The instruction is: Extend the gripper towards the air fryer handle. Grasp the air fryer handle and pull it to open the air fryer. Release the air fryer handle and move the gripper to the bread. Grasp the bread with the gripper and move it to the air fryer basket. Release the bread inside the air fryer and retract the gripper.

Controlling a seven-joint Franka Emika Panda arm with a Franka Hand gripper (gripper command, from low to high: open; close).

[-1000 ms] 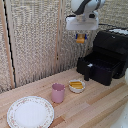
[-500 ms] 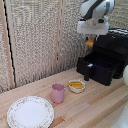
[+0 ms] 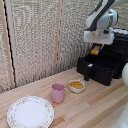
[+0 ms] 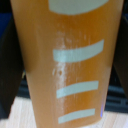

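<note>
Starting at the lower left of the exterior view, I see a white plate (image 3: 30, 111) with a patterned rim lying flat on the wooden tabletop (image 3: 95, 107). Just right of it, near the frame's centre, stands a pink cup (image 3: 58, 93), upright. Beside the cup, a little further right and higher in the frame, sits a small white bowl (image 3: 76, 86) with pale yellow strips in it.

Further right, at mid-height, the air fryer basket (image 3: 97, 69) is pulled out of the air fryer (image 3: 119, 50), its front panel facing the bowl. The air fryer handle (image 3: 87, 71) juts from that panel, and nothing is touching it.

In the upper right of the frame, my gripper (image 3: 96, 50) hangs from the white arm, above the open basket. Its jaws are closed on the bread (image 3: 95, 49), which shows as a small golden-orange piece below the white wrist block, clear of the basket's rim.

In the wrist view the bread (image 4: 70, 65) fills nearly the whole frame: an orange surface crossed by pale curved stripes. The dark fingers (image 4: 11, 70) press against it on both sides. Behind it, at the bottom of that frame, I see a strip of light wood and a dark slatted surface.
</note>
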